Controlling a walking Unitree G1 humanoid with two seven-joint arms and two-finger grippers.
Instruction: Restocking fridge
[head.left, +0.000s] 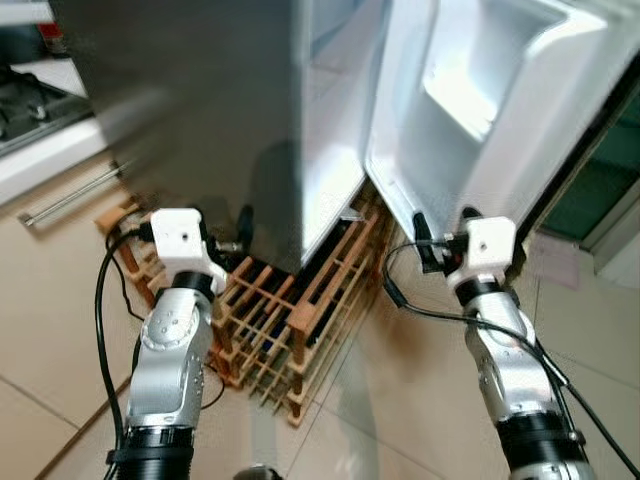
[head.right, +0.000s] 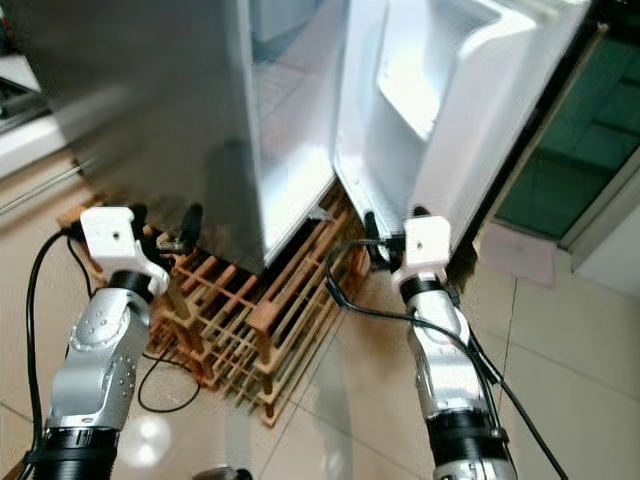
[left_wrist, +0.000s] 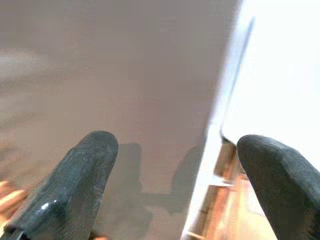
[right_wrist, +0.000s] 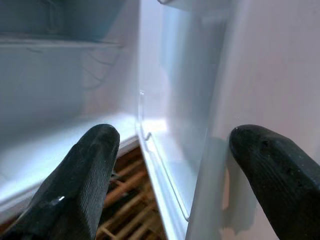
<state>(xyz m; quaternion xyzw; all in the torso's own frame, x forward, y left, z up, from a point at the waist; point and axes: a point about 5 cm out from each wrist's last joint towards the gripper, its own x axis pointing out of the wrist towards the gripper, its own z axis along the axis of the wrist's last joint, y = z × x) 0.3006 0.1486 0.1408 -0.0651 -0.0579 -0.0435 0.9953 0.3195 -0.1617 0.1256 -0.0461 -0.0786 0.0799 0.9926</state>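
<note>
A grey fridge (head.left: 210, 110) stands in front of me on a wooden slatted pallet (head.left: 285, 320). Its white door (head.left: 490, 110) hangs open to the right, with moulded shelves on the inner side. My left gripper (head.left: 232, 240) is raised near the fridge's lower left wall, open and holding nothing; its fingers (left_wrist: 75, 185) point at the grey wall. My right gripper (head.left: 445, 232) is open at the door's inner side, empty. In the right wrist view the fingers (right_wrist: 85, 175) frame the door's inner edge (right_wrist: 165, 165) and a pale fridge shelf (right_wrist: 60, 100).
A kitchen counter with a hob (head.left: 35, 110) and a drawer handle (head.left: 70, 197) lies at the left. Beige floor tiles (head.left: 420, 400) spread below. A dark green doorway (head.left: 600, 190) is at the right. Black cables trail from both arms.
</note>
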